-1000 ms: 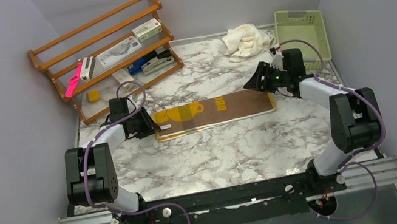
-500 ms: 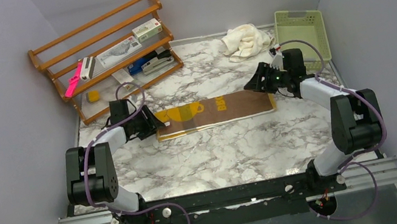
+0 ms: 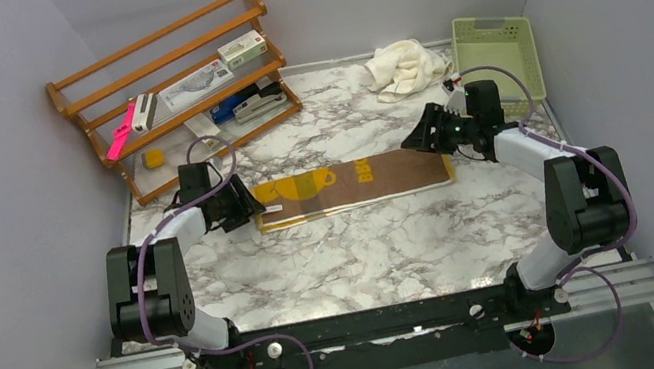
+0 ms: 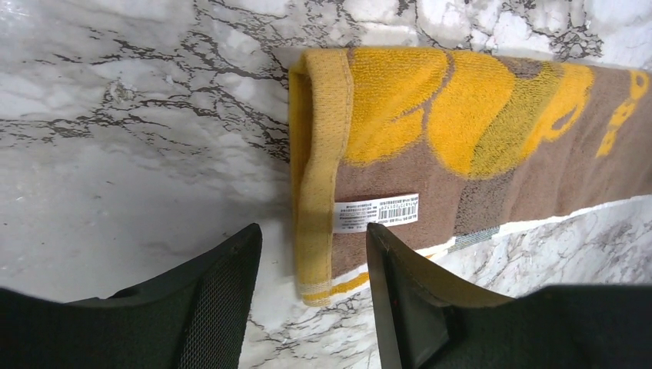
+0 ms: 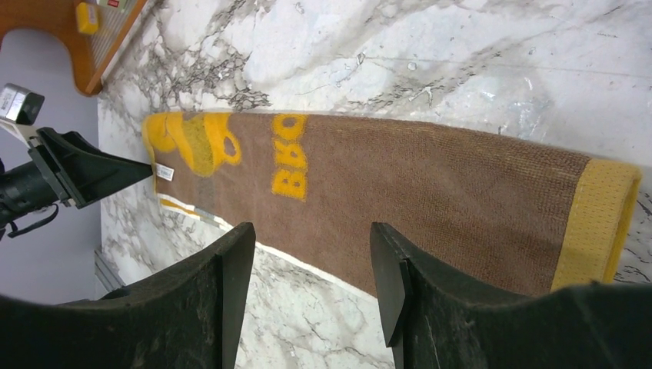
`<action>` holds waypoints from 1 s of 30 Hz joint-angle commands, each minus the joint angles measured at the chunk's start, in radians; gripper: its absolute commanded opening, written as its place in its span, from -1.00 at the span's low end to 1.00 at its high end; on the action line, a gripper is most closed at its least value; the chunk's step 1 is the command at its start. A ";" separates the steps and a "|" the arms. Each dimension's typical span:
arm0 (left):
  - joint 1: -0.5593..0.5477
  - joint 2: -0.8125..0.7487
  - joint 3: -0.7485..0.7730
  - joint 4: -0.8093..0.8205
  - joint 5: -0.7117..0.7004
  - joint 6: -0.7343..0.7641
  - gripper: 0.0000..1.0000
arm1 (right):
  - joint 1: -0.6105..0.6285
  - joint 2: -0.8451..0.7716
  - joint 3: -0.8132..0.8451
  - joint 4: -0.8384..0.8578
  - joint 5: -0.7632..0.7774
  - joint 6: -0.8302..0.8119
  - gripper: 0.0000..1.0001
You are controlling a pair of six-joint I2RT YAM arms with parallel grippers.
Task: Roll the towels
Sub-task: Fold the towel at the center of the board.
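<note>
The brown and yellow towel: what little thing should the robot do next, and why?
Probably lower the left gripper and shut its jaws on the towel's folded yellow hem, to start the roll. The jaws stand open on either side of that hem, the hem is turned over once, and the rest of the towel lies flat.

spread-out towel (image 3: 354,185) lies across the middle of the table (image 3: 365,249), running left to right. left gripper (image 3: 246,206) is at its left end and right gripper (image 3: 421,137) is over its right end. heaped towel (image 3: 404,67) sits at the back, just left of the basket (image 3: 499,58) in the back right corner. rack (image 3: 174,89) stands back left with small stuff on its shelves.
</note>
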 commanded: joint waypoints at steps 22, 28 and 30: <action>-0.008 0.016 -0.180 0.148 0.075 -0.110 -0.66 | -0.001 -0.028 0.006 0.018 -0.060 -0.009 0.15; -0.005 -0.050 -0.060 -0.007 -0.017 -0.054 -1.00 | -0.001 -0.036 0.008 0.010 -0.058 -0.014 0.15; -0.002 -0.077 0.003 -0.083 -0.061 -0.007 -1.00 | -0.001 -0.040 0.008 0.009 -0.058 -0.017 0.15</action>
